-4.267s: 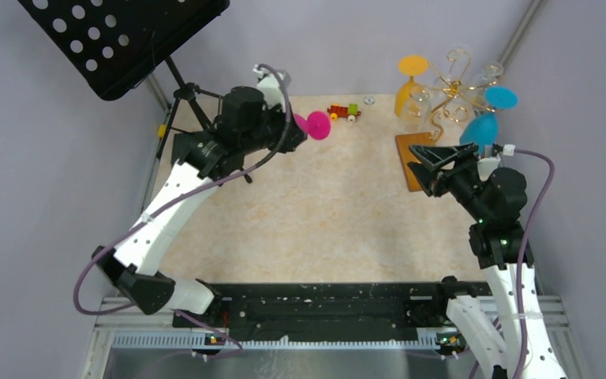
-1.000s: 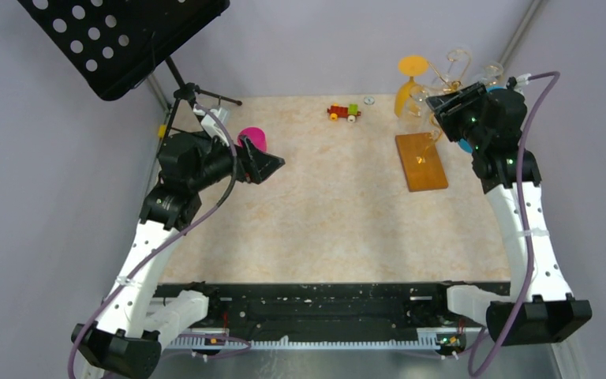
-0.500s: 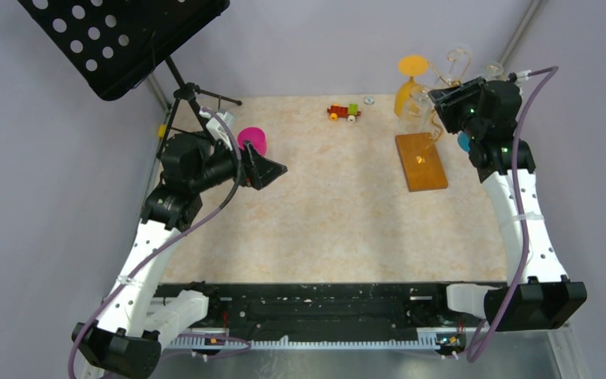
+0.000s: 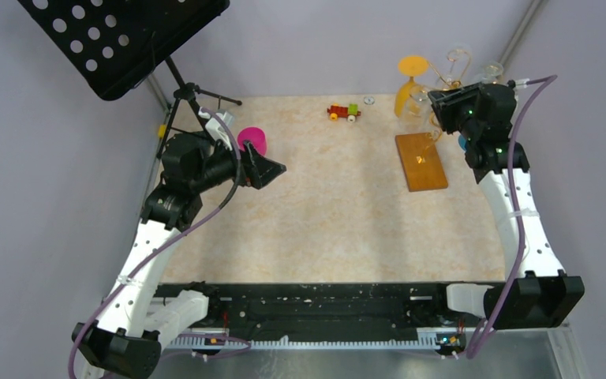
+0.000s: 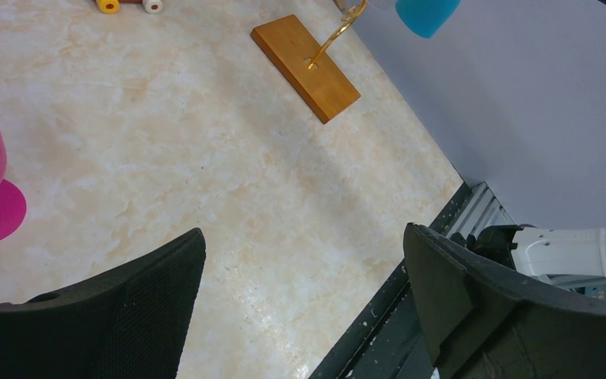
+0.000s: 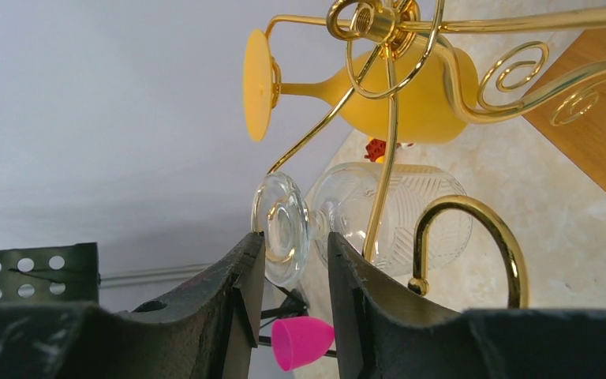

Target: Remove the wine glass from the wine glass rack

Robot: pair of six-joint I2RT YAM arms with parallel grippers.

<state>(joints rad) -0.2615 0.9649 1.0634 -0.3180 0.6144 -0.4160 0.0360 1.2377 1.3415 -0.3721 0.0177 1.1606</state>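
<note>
So the table (image 4: 323,229) is a beige marbled top, pretty bare in the middle. A pink glass (image 4: 252,140) stands on its foot right behind the left gripper (image 4: 272,167), just off its outer side. The flat orange-brown wooden base (image 4: 421,161) lies almost under the right gripper (image 4: 439,106), a bit nearer the arm bases than the fingers. A little toy train (image 4: 344,112) sits at the far edge between both grippers, roughly midway, with a small round silvery thing (image 4: 369,100) just past it.
</note>
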